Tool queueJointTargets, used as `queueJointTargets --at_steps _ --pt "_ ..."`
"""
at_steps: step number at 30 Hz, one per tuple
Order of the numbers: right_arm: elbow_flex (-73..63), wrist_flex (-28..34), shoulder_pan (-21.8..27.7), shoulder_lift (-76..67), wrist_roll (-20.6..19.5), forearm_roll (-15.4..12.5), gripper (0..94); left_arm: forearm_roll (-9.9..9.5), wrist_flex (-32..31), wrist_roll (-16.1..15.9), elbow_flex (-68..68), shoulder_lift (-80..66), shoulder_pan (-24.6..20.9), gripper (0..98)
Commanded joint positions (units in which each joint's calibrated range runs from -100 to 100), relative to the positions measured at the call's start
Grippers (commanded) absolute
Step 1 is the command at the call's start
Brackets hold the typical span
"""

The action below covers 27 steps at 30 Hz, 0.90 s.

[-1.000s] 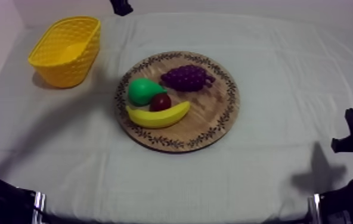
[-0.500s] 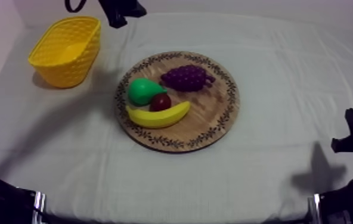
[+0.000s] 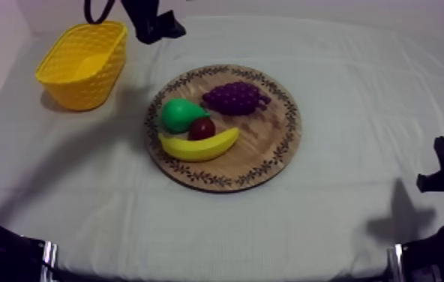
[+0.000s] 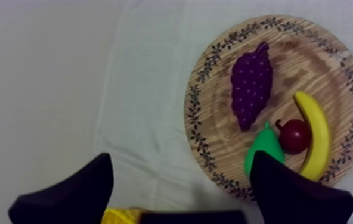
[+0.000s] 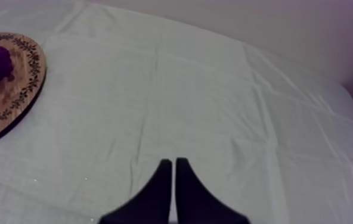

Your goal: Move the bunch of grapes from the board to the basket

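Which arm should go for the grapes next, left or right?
Left. The left gripper hangs open over the cloth beside the wooden board, near the bunch of grapes, and the yellow basket sits at that side. The right gripper is shut, low over bare cloth away from the board.

Left gripper [image 3: 163, 28]: I have brought it further in from the upper left. It now hangs past the far end of the yellow basket [image 3: 82, 67], on the wooden board's [image 3: 270, 157] side.
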Motion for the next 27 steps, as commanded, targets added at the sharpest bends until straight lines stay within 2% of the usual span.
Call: queueJointTargets --at_steps 1,19,27 --pt "0.0 0.0 0.0 0.0 0.0 0.0 0.2 0.0 -0.1 0.1 0.1 0.6 0.2 86.8" --pt "0.0 0.0 0.0 0.0 0.0 0.0 0.2 0.46 -4.8 1.0 0.0 12.9 2.9 88.1" --pt "0.0 0.0 0.0 0.0 0.0 0.0 0.2 1.29 -7.1 1.0 -1.2 19.0 3.6 87.4"
